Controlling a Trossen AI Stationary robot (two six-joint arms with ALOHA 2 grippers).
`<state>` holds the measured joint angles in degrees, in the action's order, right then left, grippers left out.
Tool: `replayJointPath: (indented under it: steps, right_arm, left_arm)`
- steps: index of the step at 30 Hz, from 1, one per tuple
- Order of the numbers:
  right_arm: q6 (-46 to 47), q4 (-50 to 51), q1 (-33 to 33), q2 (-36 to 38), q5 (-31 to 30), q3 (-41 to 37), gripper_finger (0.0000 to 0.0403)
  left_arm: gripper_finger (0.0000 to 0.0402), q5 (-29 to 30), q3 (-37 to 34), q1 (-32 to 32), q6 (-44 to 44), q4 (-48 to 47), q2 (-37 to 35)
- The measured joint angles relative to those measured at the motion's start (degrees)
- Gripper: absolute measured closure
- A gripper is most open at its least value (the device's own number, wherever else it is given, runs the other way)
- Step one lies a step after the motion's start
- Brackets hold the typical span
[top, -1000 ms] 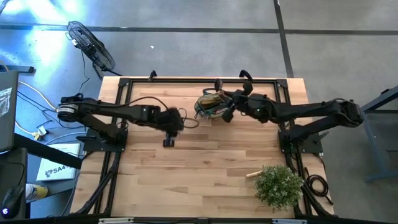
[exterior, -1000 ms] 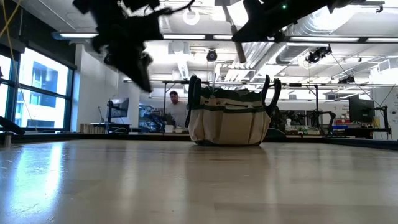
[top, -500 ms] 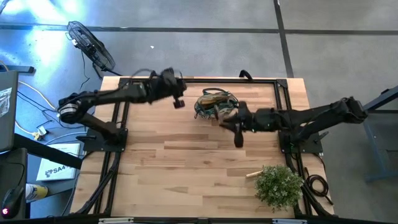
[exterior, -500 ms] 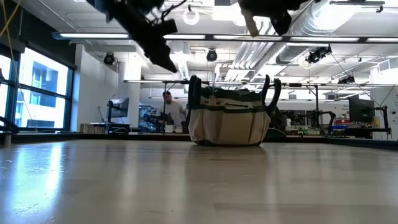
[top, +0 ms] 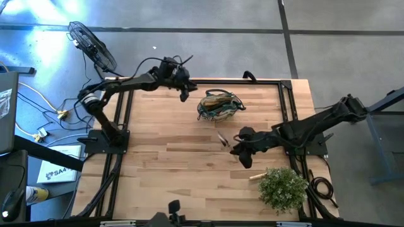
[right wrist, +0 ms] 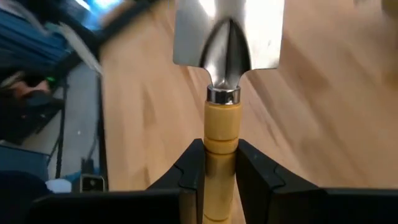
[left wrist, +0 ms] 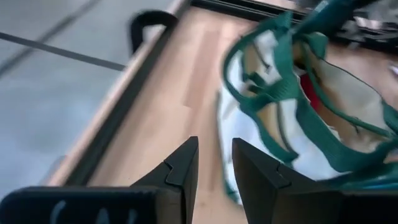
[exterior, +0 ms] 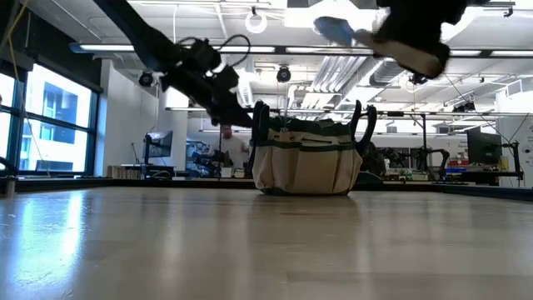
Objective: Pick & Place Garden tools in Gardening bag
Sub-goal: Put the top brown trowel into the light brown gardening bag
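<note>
We have a metal-bladed trowel with a pale wooden handle (right wrist: pixel 222 124) clamped by its handle in the right gripper (right wrist: pixel 219 163), blade pointing ahead of the fingers. In the high view it hangs over the bench (top: pixel 158 170) at about six o'clock from the small round olive-tan gardening bag with dark green trim (top: pixel 218 104), near it but clear. A second ago this gripper sat right at the bag; it has swung out toward the bushy green plant (top: pixel 283 187), so the trowel has not gone in. Some tools, something red among them, probably the glove, already lie in the bag. The left gripper (top: pixel 184 96), fingers slightly apart on nothing, has moved from mid-bench to ten o'clock of the bag.
</note>
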<state>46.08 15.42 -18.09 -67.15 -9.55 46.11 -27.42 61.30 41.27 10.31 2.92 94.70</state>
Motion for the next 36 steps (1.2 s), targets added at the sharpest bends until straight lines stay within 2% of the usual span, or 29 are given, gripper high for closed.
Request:
replayJointPath:
  steps: [6,9,13,19,27,36]
  right_arm:
    - [12.5,7.9,2.8,-2.3,9.0,0.0,0.0351]
    - [15.5,8.5,6.2,-2.4,15.8,0.0,0.0351]
    - [15.8,8.2,11.4,-3.7,20.2,0.0,0.0351]
    - [13.7,10.3,19.2,-6.7,27.7,0.0,0.0351]
    - [7.6,11.5,28.5,-10.6,32.4,0.0,0.0351]
    - [0.6,19.4,36.2,-10.9,30.5,0.0,0.0351]
  left_arm:
    - [0.0309,-9.3,0.1,0.0,-3.8,4.9,5.0]
    - [0.0309,-11.1,0.1,0.0,-6.1,8.8,6.5]
    - [0.0309,-11.9,0.1,-1.0,-9.2,13.1,8.4]
    - [0.0309,-12.8,0.1,-3.0,-9.7,13.3,9.8]
    - [0.0309,-15.5,0.1,-6.6,-10.9,12.0,9.9]
    - [0.0309,-15.8,0.1,-10.9,-10.8,9.1,9.9]
